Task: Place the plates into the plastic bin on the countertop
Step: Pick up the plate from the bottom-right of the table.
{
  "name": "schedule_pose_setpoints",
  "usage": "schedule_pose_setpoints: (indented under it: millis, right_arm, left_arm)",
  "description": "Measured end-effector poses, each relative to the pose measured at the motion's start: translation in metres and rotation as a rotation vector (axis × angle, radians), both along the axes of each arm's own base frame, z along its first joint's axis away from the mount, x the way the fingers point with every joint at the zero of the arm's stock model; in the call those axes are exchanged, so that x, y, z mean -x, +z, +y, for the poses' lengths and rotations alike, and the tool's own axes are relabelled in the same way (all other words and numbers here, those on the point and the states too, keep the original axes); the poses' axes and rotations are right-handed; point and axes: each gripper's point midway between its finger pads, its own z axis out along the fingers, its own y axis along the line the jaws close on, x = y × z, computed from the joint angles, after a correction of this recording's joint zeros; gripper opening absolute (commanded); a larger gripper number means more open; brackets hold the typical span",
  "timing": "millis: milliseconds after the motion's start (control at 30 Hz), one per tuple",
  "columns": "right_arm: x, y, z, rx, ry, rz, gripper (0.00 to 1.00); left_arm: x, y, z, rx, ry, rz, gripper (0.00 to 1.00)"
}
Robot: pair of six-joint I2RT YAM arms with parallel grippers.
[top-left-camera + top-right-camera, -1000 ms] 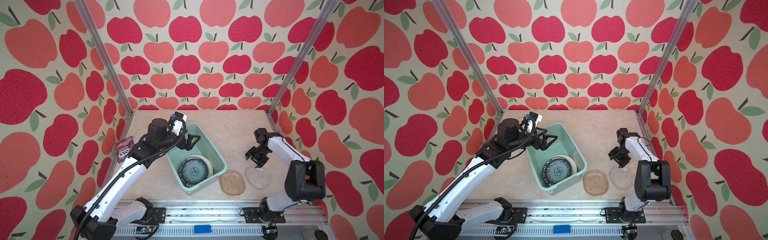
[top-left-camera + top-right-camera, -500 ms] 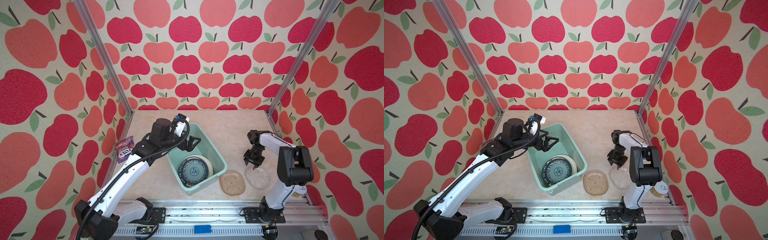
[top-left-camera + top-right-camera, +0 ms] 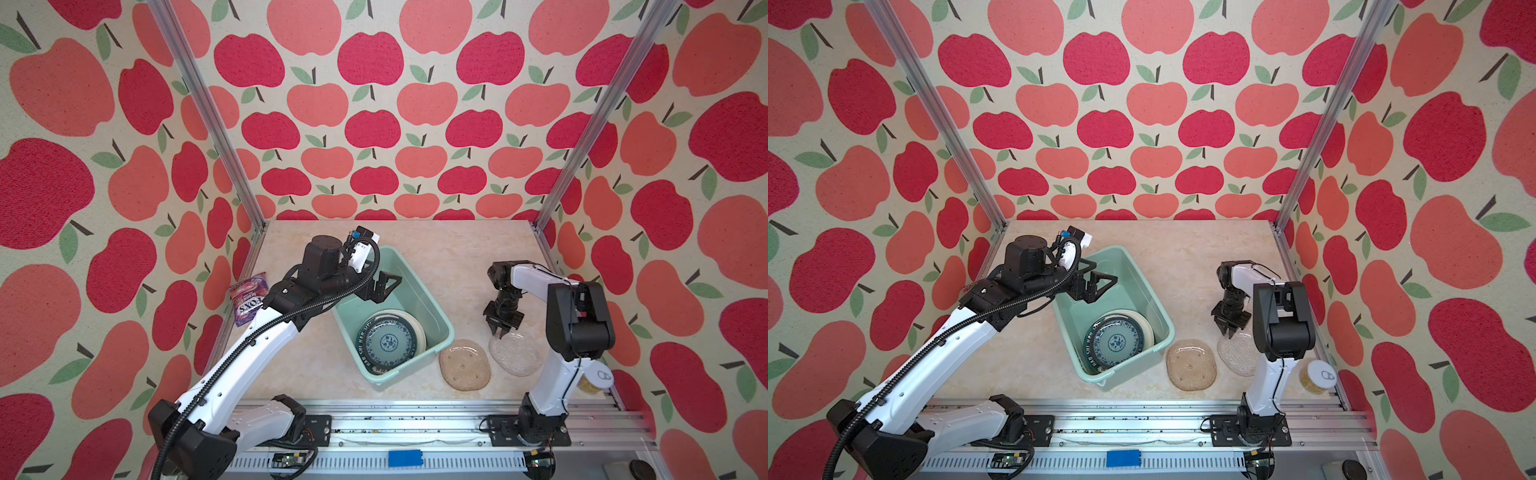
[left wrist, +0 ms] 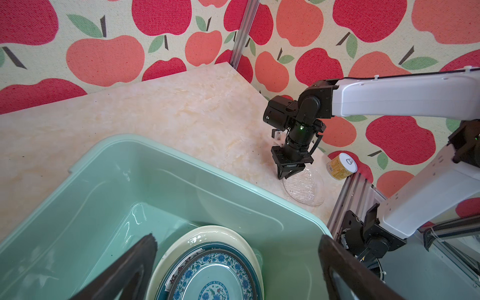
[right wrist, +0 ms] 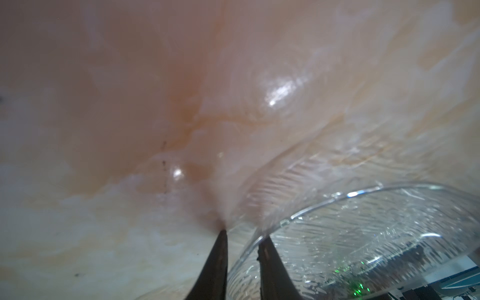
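Two plates remain on the bench (image 3: 436, 249): tan plate (image 3: 465, 365) and glass plate (image 3: 517, 353), whose rim the right pincer (image 3: 500, 332) has just narrowed astride. Whether it grips yet, I cannot tell. Beyond, the bin (image 3: 415, 286) holds the rest, left pincer (image 3: 386, 289) released above.

Two loose plates (image 3: 465, 365) (image 3: 517, 353), one bin (image 3: 419, 303) of stacked plates (image 3: 390, 343), one can (image 3: 1316, 376), one bag (image 3: 248, 297).
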Motion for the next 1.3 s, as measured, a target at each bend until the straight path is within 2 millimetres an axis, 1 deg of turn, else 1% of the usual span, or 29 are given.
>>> schedule_pose_setpoints:
  millis: [167,367,467,633,767,867,967,1033,1167,1300]
  right_arm:
    - [0.001,0.001,0.001,0.008,0.015,0.008,0.12]
    - [0.001,0.009,0.0,0.03,0.035,0.017,0.04]
    - [-0.002,0.014,0.003,0.044,0.082,0.014,0.0]
    - [-0.019,0.024,0.016,0.061,0.207,-0.028,0.0]
    - [-0.024,0.032,0.023,0.069,0.304,-0.04,0.0]
    - [-0.031,0.042,0.028,0.081,0.397,-0.056,0.0]
    - [-0.041,0.058,0.041,0.092,0.514,-0.098,0.0]
    - [-0.049,0.073,0.054,0.096,0.6,-0.143,0.0]
    - [-0.059,0.101,0.075,0.088,0.718,-0.222,0.0]
    - [-0.066,0.121,0.087,0.089,0.795,-0.261,0.0]
  left_arm:
    - [0.0,0.0,0.0,-0.001,0.0,0.001,1.0]
    - [-0.001,0.001,0.002,-0.004,0.012,-0.005,1.0]
    - [0.0,0.001,0.004,-0.004,0.02,-0.01,1.0]
    - [0.002,0.0,0.01,-0.008,0.046,-0.02,1.0]
    - [0.0,0.0,0.014,-0.001,0.08,-0.016,1.0]
    - [-0.005,-0.004,0.02,0.008,0.124,0.012,1.0]
    - [-0.013,-0.008,0.03,0.029,0.183,0.055,0.99]
    - [-0.021,-0.011,0.041,0.052,0.235,0.09,0.99]
    - [-0.031,-0.011,0.058,0.094,0.309,0.137,0.98]
    - [-0.032,-0.01,0.062,0.118,0.323,0.161,0.97]
